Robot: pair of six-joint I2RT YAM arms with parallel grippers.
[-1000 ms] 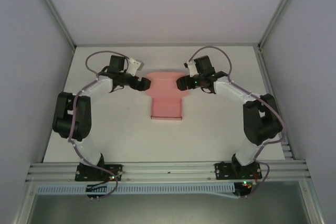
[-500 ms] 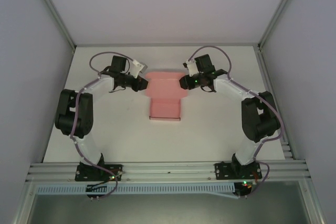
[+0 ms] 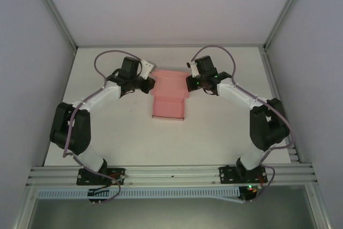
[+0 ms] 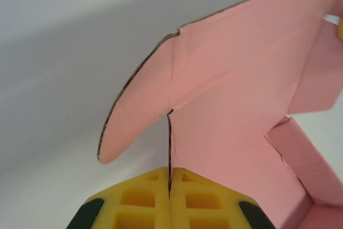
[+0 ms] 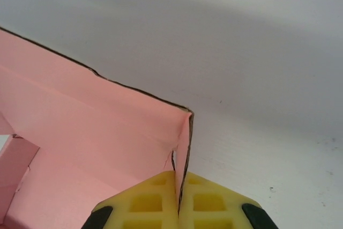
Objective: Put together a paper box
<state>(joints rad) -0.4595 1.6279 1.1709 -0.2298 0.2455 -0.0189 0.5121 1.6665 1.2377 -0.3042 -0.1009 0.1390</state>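
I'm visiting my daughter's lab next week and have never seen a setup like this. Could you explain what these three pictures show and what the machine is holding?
These are two robot arms bolted at the near edge of a white table. The wide picture looks down from above and behind them. The two close-ups come from a camera on each wrist; the yellow pads at the bottom are that arm's own fingers. On the table rests a partly folded pink paper box. The left gripper is shut on a card edge at its left side, the right gripper on its right wall.
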